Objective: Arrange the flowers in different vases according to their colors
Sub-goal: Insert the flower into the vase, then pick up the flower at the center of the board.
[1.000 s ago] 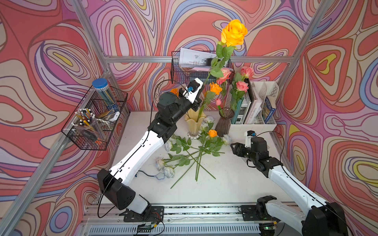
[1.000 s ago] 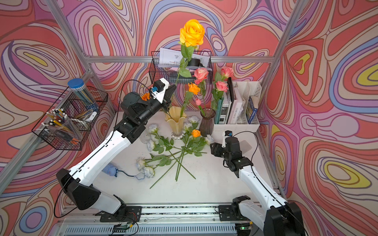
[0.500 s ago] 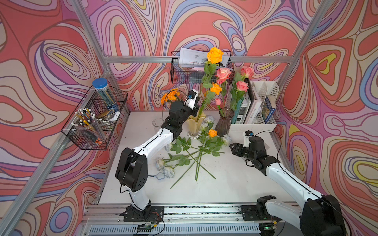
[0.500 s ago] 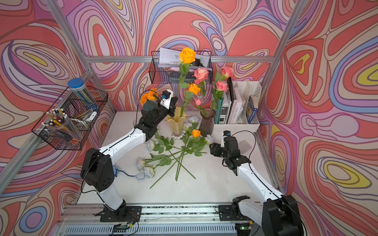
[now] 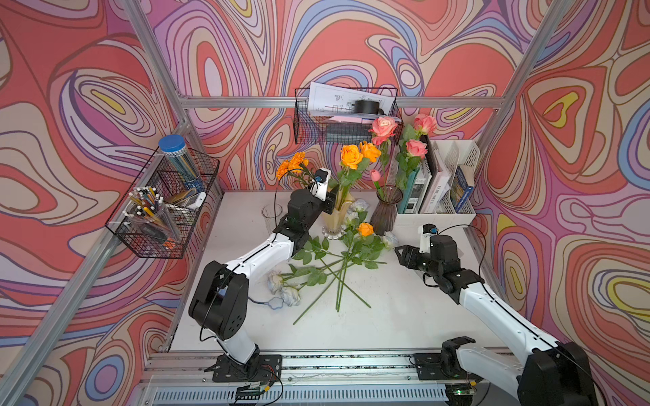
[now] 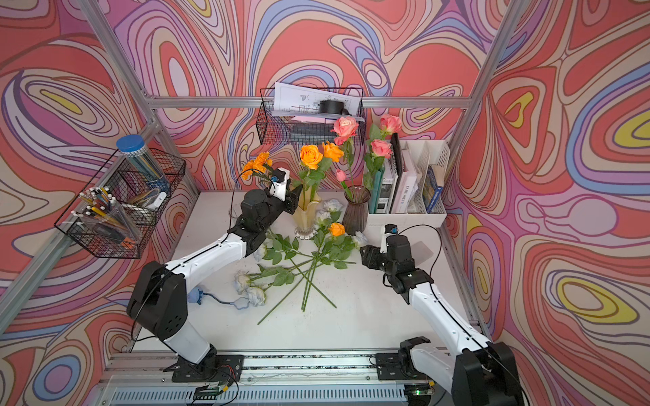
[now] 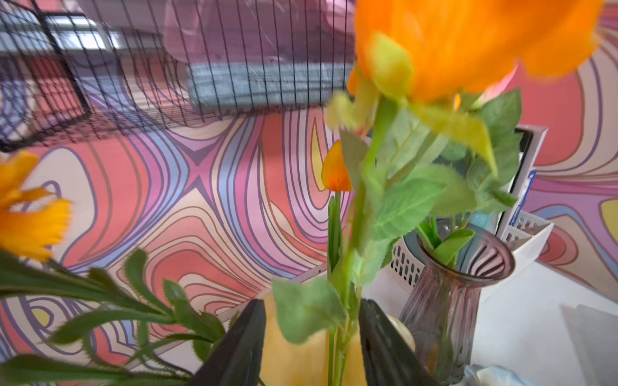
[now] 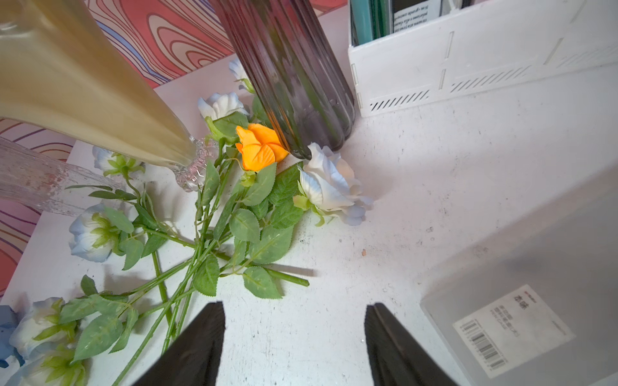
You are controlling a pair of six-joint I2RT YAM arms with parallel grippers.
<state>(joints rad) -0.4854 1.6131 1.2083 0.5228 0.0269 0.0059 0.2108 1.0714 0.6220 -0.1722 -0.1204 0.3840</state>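
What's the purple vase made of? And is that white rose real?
Purple vase: probably tinted glass, glossy and ribbed, and you can see through it. White rose: likely fake, with matte, cloth-like petals tinged blue; its leaves look stiff and printed.

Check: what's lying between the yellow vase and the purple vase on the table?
Loose white roses and one orange rose lying by the purple vase; clearest in the right wrist view, also in both top views.
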